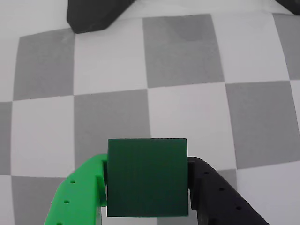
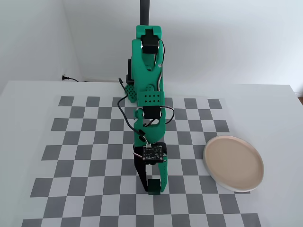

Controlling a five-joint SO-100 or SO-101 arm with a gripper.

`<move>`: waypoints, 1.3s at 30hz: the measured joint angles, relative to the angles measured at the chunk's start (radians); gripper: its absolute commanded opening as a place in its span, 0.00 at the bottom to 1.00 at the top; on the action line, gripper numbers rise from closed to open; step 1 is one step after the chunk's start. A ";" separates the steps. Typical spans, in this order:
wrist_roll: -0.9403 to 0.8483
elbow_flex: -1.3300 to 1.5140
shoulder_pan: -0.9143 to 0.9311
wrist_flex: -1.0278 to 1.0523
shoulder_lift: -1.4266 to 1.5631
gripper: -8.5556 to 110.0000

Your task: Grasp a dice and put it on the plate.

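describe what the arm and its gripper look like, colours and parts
The arm is bright green plastic with black motor blocks at the joints and thin dark cables looping along it. A small black circuit board sits above the gripper, which has one green finger and one black finger, both dotted with small holes.
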 measured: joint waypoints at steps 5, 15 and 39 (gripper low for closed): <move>-0.015 -0.034 -0.058 0.029 0.058 0.04; -0.015 -0.035 -0.201 0.075 0.144 0.04; 0.026 -0.035 -0.535 0.302 0.290 0.04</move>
